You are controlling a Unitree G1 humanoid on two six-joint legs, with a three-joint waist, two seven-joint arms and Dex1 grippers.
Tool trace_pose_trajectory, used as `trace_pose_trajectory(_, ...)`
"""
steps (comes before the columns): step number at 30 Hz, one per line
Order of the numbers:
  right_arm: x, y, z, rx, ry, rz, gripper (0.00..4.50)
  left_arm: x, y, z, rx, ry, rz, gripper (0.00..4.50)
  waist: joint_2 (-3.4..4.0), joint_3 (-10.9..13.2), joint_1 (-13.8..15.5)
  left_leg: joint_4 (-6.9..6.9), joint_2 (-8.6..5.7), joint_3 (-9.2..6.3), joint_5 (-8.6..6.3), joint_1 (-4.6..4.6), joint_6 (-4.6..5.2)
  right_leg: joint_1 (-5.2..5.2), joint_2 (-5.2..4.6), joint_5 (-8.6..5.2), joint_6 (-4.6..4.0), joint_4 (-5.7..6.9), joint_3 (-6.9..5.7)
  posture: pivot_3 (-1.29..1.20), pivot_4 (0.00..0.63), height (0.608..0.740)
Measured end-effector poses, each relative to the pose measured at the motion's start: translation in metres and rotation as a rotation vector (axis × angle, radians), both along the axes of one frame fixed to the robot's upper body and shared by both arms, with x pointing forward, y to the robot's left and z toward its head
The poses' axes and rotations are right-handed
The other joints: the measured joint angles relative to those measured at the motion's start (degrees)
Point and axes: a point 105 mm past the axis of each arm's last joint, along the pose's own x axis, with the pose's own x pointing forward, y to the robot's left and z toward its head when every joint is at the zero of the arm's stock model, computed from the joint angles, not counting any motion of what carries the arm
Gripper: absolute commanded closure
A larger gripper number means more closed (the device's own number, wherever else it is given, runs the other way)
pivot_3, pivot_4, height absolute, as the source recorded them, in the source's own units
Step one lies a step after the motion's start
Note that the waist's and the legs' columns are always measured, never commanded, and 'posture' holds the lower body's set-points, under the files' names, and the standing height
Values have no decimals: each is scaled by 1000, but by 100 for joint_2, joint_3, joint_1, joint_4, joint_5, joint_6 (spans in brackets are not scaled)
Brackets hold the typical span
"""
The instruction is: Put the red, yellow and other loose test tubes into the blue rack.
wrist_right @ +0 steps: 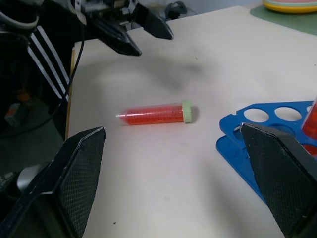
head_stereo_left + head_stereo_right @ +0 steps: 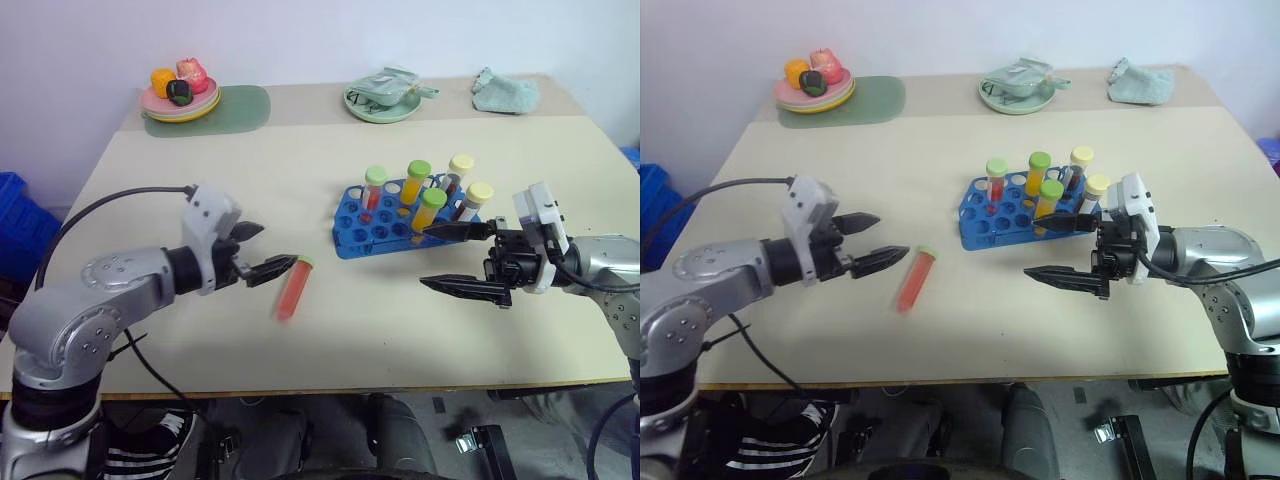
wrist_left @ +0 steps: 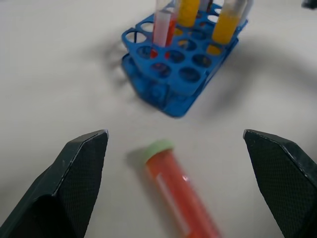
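Cream-topped rectangular desk [image 2: 330, 340], far edge against a pale wall.

Bright blue plastic rack with a grid of round holes [image 2: 372, 228] stands near the desk's middle, a little toward the right edge. Five capped clear plastic tubes stand upright in it: red liquid under a light-green cap [image 2: 374, 188], yellow-orange liquid under a green cap [image 2: 415, 183], another yellow-orange one with a green cap [image 2: 430, 209], and two with pale-yellow caps [image 2: 458, 173] [image 2: 474, 199] (contents of these two hard to make out). Front holes toward the left are empty.

One loose clear plastic tube of red liquid with a light-green cap [image 2: 291, 288] lies flat on the desk, nearer the front edge, apart from the rack, cap end pointing toward the far edge. Nothing touches it.

Left gripper [image 2: 257, 250], two black fingers spread wide, hovers just beside the loose tube; in the left wrist view the tube lies between the parted fingertips [image 3: 81, 171], untouched.

Right gripper [image 2: 460, 259], fingers likewise wide apart and empty, hangs at the rack's right end, upper finger close to the nearest tubes.

Far left corner: green oval mat [image 2: 235, 108] under a stack of pink and yellow plates [image 2: 180, 104] with toy food. Far edge, right: pale-green dish [image 2: 382, 98] and a crumpled green cloth [image 2: 505, 92].

No readable writing, labels or brands on anything.
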Motion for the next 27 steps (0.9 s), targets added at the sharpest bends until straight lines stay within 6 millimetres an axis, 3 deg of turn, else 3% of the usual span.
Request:
trace_pose_trajectory(8, 2, -5, -4, -13, 1, -15, 66, 27, 4, -26, 150, 244, 163, 0, 0, 0, -3, 1, 1, -1, 0, -1, -6, -2, 5, 0, 0, 1, 1, 0, 150, 740)
trace_pose_trajectory(12, 2, -7, -5, -24, -7, -19, 66, 35, -7, -27, 166, 310, 136, 0, -1, 1, -3, 1, 1, -5, -1, -1, -7, -3, 4, 0, 0, 1, 1, 0, 150, 740)
trace_pose_trajectory(22, 3, -11, -9, -37, -6, -34, 66, 13, -12, -38, 202, 505, 29, 0, -1, 1, -11, 2, 2, -4, -1, -3, -14, -14, 7, 0, 0, 8, 8, 0, 150, 740)
trace_pose_trajectory(27, 0, -13, -16, -43, 27, -40, 66, 5, -16, -45, 209, 546, 82, 0, 0, 1, 1, 4, 1, -3, -1, -2, -15, -13, 6, 0, -1, 9, 13, 0, 150, 740)
